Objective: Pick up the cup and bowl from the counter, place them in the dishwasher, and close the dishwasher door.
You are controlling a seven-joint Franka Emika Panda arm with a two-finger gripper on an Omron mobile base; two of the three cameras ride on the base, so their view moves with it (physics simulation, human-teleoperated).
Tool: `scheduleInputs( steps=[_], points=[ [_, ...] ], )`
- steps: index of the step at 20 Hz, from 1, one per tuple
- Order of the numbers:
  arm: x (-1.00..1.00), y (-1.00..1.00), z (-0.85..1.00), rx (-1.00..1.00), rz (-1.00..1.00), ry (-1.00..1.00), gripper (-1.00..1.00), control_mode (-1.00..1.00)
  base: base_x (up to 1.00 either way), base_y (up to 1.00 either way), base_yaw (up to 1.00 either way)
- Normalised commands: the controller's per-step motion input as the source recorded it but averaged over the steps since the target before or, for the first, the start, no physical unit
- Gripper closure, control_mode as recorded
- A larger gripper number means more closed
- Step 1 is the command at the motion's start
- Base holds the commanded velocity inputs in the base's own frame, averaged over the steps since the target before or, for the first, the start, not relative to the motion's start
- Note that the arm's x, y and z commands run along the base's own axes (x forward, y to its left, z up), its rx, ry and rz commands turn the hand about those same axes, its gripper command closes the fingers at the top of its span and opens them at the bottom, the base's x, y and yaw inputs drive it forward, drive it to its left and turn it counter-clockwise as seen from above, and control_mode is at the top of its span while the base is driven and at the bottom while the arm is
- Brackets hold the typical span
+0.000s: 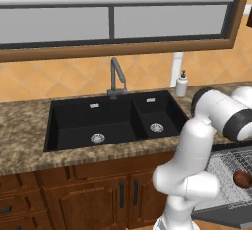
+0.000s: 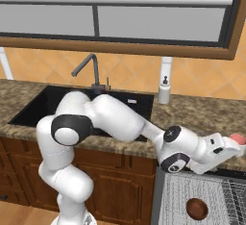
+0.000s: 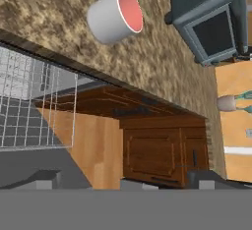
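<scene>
While gripper [image 2: 235, 144] gapes, cup [image 3: 116, 14] sits nr toaster oven [image 3: 209, 20].

You're looking at a home kitchen, granite counter [image 1: 19, 126], black double sink [image 1: 113, 121], faucet [image 1: 116, 79], wooden cabinets [image 1: 93, 194], dishwasher [image 2: 202, 195] sitting below your gripper.

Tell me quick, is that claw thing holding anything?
Gripper: open, holding nothing; the cup sits on the counter ahead.
</scene>
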Motion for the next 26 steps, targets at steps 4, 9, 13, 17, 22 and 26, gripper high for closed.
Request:
scheduleInputs(
  steps=[4, 9, 13, 17, 22, 26],
  points=[
    [0.0, 0.0, 1.0, 0.26, -0.1, 0.29, -1.0, -1.0, 0.0, 0.0, 0.0],
    [0.35, -0.43, 0.78, 0.81, -0.06, 0.3, -1.0, -1.0, 0.0, 0.0, 0.0],
    [0.6, 0.29, 0.94, 0.2, 0.01, 0.23, -1.0, -1.0, 0.0, 0.0, 0.0],
    [0.25, 0.51, 0.05, -0.18, -0.26, -0.04, -1.0, -1.0, 0.0, 0.0, 0.0],
    [0.53, 0.59, -0.13, -0.15, -0.2, -0.04, -1.0, -1.0, 0.0, 0.0, 0.0],
    [0.33, 0.22, 0.0, 0.01, -0.14, -0.01, -1.0, -1.0, 0.0, 0.0, 0.0]
  ],
)
